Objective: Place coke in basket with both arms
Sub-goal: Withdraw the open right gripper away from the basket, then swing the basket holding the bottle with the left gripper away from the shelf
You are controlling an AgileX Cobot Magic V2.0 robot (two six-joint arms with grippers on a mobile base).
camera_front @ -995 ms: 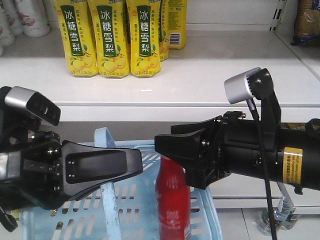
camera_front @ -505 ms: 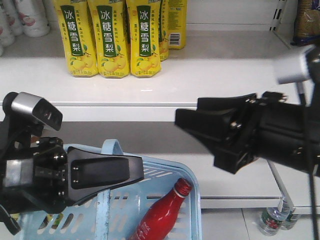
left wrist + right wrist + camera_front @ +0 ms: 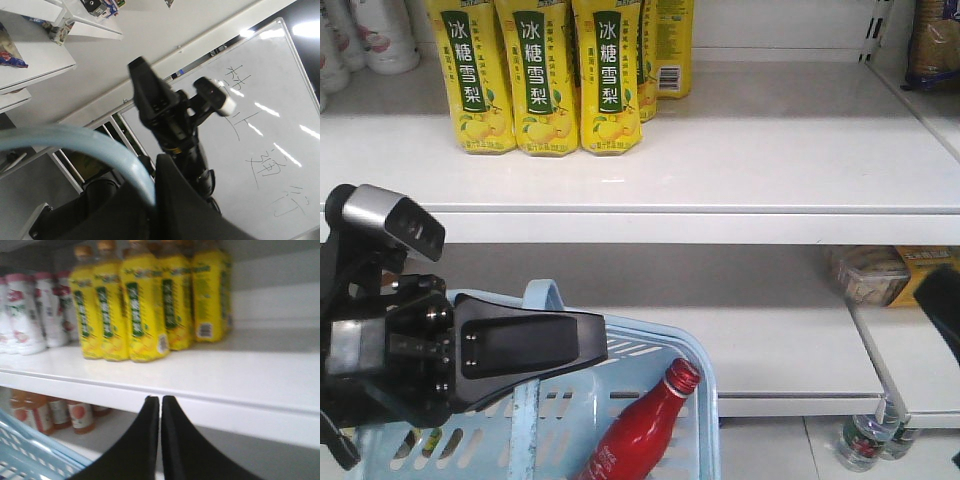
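The coke (image 3: 640, 430), an all-red bottle with a red cap, lies tilted inside the pale blue basket (image 3: 705, 390), cap up and to the right. My left gripper (image 3: 595, 345) is shut on the basket's handle (image 3: 542, 296). In the left wrist view the handle (image 3: 90, 142) runs into the closed jaws of the left gripper (image 3: 155, 200). My right gripper (image 3: 160, 399) is shut and empty in front of the shelf edge, apart from the coke. Only a black bit of the right arm (image 3: 945, 305) shows at the front view's right edge. A basket corner (image 3: 30, 455) shows low left in the right wrist view.
Yellow pear-drink bottles (image 3: 535, 75) and white bottles (image 3: 370, 30) stand on the upper white shelf (image 3: 720, 170). Packaged goods (image 3: 870, 275) lie on the lower shelf, and water bottles (image 3: 865, 440) stand on the bottom shelf at right. Small bottles (image 3: 50, 412) stand on the lower shelf.
The right gripper let go of the upright coke and drew back to the right, almost out of the front view. The coke tipped over in the basket. The left gripper barely moved.
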